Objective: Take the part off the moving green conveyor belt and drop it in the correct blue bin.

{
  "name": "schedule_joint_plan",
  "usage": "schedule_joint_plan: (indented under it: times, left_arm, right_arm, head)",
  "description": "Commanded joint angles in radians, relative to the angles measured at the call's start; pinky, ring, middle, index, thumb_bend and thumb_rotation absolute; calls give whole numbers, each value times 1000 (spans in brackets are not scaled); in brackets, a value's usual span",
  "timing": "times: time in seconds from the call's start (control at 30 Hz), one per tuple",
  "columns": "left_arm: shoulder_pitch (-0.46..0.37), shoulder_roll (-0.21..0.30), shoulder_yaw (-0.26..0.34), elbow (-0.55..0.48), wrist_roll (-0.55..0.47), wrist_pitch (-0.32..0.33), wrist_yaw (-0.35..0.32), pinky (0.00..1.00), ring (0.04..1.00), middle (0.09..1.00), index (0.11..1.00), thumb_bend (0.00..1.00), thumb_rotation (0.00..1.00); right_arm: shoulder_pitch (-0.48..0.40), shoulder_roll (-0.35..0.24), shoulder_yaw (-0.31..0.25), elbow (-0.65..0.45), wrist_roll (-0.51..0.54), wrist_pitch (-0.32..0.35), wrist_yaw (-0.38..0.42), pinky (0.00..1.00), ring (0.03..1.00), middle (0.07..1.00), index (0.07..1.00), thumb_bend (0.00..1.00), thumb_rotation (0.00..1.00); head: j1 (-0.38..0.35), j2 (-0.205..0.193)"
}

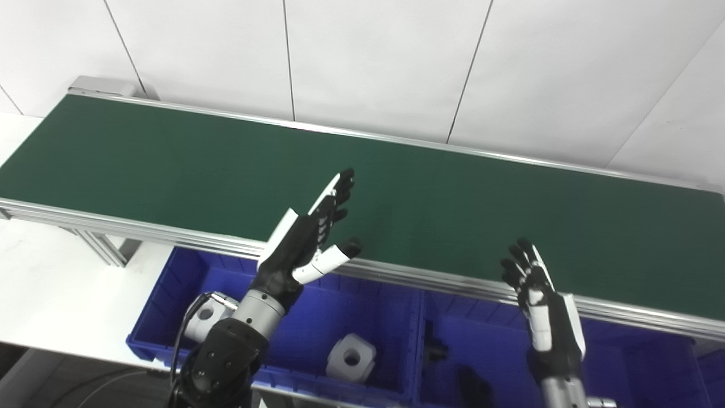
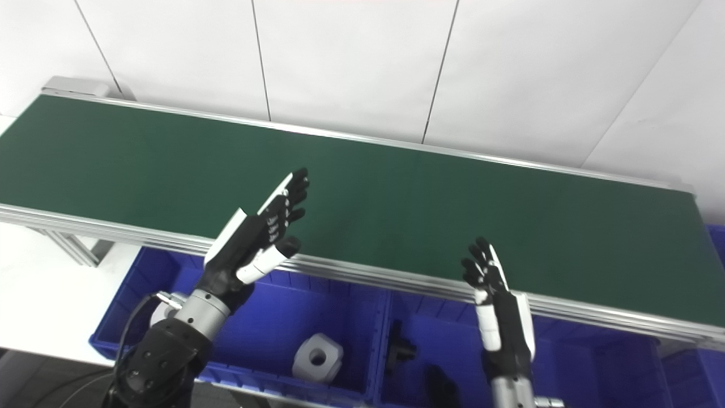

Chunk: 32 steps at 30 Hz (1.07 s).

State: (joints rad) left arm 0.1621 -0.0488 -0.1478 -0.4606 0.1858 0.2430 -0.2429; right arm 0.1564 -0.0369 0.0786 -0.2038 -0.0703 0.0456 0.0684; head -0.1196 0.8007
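Right now, biggest thing first —
Wall: white panels [image 1: 374,62] with thin dark seams run behind everything.
Conveyor belt: the green conveyor belt [image 1: 453,198] slants across the room from upper left to lower right, framed by aluminium rails [image 1: 430,277]; I see no part on its surface, so where the part to be picked is, I cannot tell.
Counter: a white counter [image 1: 51,283] shows at the left, under the belt's near rail.
Left blue bin: the left blue bin [image 1: 164,294] sits just below the near rail; a white block with a round hole [image 1: 351,357] lies on its floor, and another white part [image 1: 205,316] sits partly hidden behind the left forearm.
Right blue bin: the right blue bin [image 1: 634,362] stands just beside the left one, sharing a divider; dark parts [image 1: 433,345] lie in it, too shadowed to identify.
Left hand: the left hand [image 1: 308,235] is raised over the near edge of the belt, palm turned inward, fingers [image 1: 340,190] stretched straight and spread, thumb out to the side; it holds nothing.
Right hand: the right hand [image 1: 541,294] is upright in front of the near rail above the right bin, fingers a little curled but apart, empty.
Cable: a black cable [image 1: 184,328] loops by the left wrist.
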Motion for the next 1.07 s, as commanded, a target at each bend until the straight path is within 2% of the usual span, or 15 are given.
schedule_joint_plan:
  times: [0.0, 0.17, 0.47, 0.6, 0.63, 0.73, 0.77, 0.93, 1.03]
  left_arm:
    - [13, 1, -12, -5, 13, -64, 38, 1000, 1000, 1000, 1000, 758, 792]
    - [44, -7, -22, 46, 12, -113, 89, 1000, 1000, 1000, 1000, 725, 753]
    - [72, -30, -38, 106, 29, -197, 172, 1000, 1000, 1000, 1000, 736, 822]
    - [74, -17, -30, 107, 28, -189, 180, 1000, 1000, 1000, 1000, 709, 849]
    - [75, -16, -28, 109, 26, -189, 182, 1000, 1000, 1000, 1000, 707, 849]
    - [75, -15, -19, 114, 16, -190, 189, 1000, 1000, 1000, 1000, 686, 853]
    - [72, -14, -14, 118, 12, -185, 190, 1000, 1000, 1000, 1000, 686, 852]
    - [56, -16, 13, 120, -9, -163, 201, 1000, 1000, 1000, 1000, 716, 860]
    - [52, -20, 40, 106, -86, -164, 189, 1000, 1000, 1000, 1000, 692, 839]
  right_arm:
    - [1, 12, 5, -50, -9, 15, -10, 888, 884, 944, 971, 972, 1000]
    - [9, 16, 6, -52, -18, 9, -14, 915, 892, 947, 971, 963, 1000]
    - [9, 13, 6, -38, -24, -1, -13, 886, 896, 938, 965, 961, 1000]
    - [25, 26, 6, -47, -59, 16, -36, 904, 919, 954, 972, 946, 1000]
    - [35, 32, 5, -53, -65, 20, -42, 905, 920, 955, 972, 946, 1000]
    - [68, 41, 6, -71, -69, 10, -55, 907, 927, 975, 984, 935, 1000]
    - [85, 50, -1, -79, -52, 4, -58, 908, 928, 978, 986, 935, 1000]
    - [156, 70, -32, -117, -70, -57, -110, 937, 924, 970, 996, 899, 1000]
    - [199, 91, -59, -185, -40, -59, -134, 928, 921, 958, 982, 896, 1000]
  head:
    - [-4, 2]
    - [-11, 0]
    - [-9, -3]
    - [-15, -4]
    - [-43, -6]
    - [-52, -7]
    - [-94, -17]
    - [-151, -42]
    - [-185, -56]
